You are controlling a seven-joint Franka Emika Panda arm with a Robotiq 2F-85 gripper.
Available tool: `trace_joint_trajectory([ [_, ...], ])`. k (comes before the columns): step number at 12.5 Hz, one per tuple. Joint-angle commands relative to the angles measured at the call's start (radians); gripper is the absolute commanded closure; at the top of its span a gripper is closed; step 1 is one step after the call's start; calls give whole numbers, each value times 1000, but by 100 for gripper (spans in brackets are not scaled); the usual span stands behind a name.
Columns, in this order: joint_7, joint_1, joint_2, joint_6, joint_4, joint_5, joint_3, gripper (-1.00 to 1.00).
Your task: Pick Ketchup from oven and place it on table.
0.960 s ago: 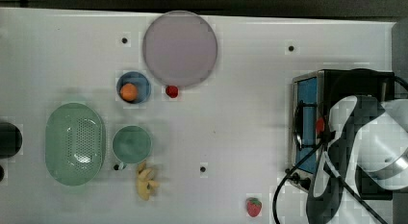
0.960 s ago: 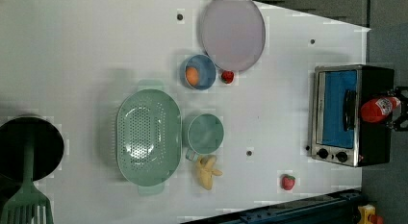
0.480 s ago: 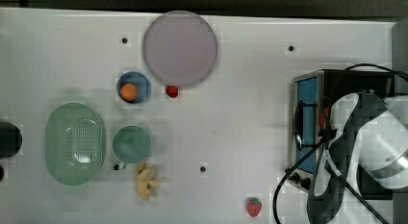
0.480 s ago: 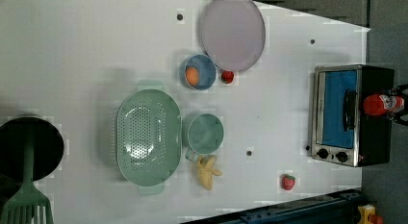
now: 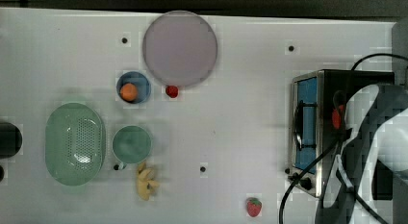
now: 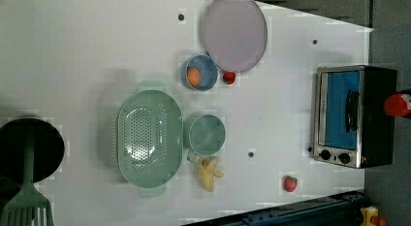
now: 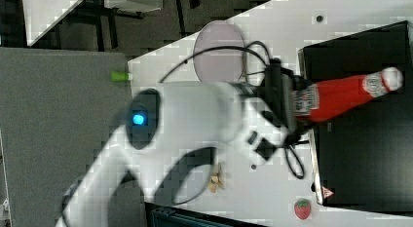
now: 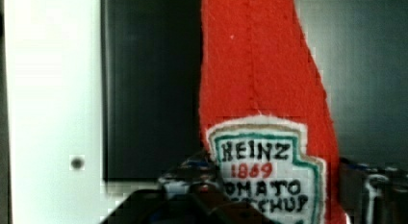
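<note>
Gripper point(image 7: 287, 103) clamps ketchup point(image 7: 341, 95) over oven point(image 6: 356, 117); strawberry point(image 6: 290, 183) lies nearby.

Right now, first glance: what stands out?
The red felt ketchup bottle with a white cap, clamped in the arm's hand over the black-topped toaster oven. Then the round lilac plate at the far edge of the white table in the top view.

Red ketchup point(image 7: 341, 98) bottle with white cap and white, teal-edged label. Black-topped oven point(image 6: 354, 117) with blue glass door. White table point(image 5: 231, 128). Mint green perforated colander point(image 6: 150, 138), lilac plate point(image 5: 179, 48), red strawberry point(image 5: 254, 206), yellow banana point(image 6: 208, 173).
</note>
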Motion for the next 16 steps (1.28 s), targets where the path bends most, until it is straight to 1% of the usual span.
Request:
trace_joint_trajectory([
  [1, 5, 98, -122, -154, 149, -55, 47, -27],
  [3, 5, 141, -168, -241, 191, -64, 119, -26],
  [5, 5, 178, -206, -321, 192, -64, 210, -27],
  [8, 5, 210, -216, -400, 182, -64, 338, -26],
  [10, 5, 223, -216, -395, 143, -64, 409, -27],
  [12, 7, 227, -216, -385, 82, -66, 455, -27],
  [14, 7, 229, -216, -343, -2, -83, 473, -27],
  [16, 7, 228, -216, -246, -107, -99, 474, -27],
])
